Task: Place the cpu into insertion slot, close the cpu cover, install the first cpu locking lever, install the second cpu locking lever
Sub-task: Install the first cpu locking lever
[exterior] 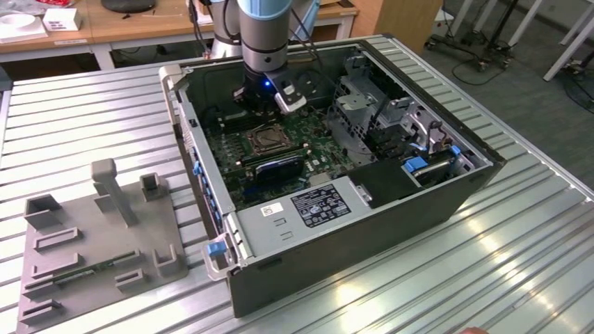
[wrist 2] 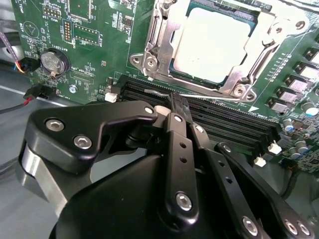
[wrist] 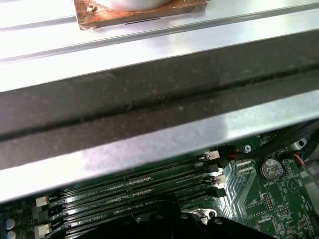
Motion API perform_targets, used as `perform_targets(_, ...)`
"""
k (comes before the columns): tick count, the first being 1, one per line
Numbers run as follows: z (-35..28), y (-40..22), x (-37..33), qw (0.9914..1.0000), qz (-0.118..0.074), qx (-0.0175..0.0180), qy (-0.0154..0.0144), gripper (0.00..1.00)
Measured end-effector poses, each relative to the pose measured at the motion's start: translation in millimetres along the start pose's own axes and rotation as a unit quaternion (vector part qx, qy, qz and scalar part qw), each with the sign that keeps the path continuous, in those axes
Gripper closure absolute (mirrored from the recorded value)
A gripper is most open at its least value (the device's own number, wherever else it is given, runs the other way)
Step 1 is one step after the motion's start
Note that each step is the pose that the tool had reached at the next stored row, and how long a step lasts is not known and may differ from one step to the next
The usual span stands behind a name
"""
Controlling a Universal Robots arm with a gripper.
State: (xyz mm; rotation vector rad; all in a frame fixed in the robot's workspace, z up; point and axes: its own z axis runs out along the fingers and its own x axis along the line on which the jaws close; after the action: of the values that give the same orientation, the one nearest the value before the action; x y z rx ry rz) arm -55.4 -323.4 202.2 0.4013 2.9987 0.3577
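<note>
A: We start wide: the ribbed worktop (exterior: 83, 118) carries the open computer case (exterior: 199, 160), and the arm (exterior: 264, 35) reaches down into it over the motherboard (exterior: 297, 132).

B: In the second wrist view, the cpu (wrist 2: 214, 45) lies flat in its socket. The cpu cover (wrist 2: 160, 47) is down around it, framing the pale top.

A: So we judge placing and closing done, and the lever work is the step in hand.

B: Agreed. The tool (wrist 2: 177, 102) is clenched with nothing between its tips. It sits at the thin locking lever (wrist 2: 219, 95), between the socket and the memory slots (wrist 2: 234, 119).

A: Touching it?

B: We cannot tell, nor whether the rod is hooked under its catch.

A: This step, we think, calls for a steady push on that rod, keeping clear of the slots.
</note>
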Motion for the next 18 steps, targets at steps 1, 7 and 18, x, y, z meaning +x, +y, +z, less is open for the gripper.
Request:
perform_targets(1, 0.0, 0.0, 0.0, 1.0, 0.0, 0.0, -0.0001, 0.89)
perform_targets(7, 0.0, -1.1, -0.1, 1.0, 0.0, -0.0001, -0.0009, 0.89)
perform_targets(18, 1.9, -4.2, -0.5, 0.99998, -0.001, -0.0013, -0.0057, 0.89)
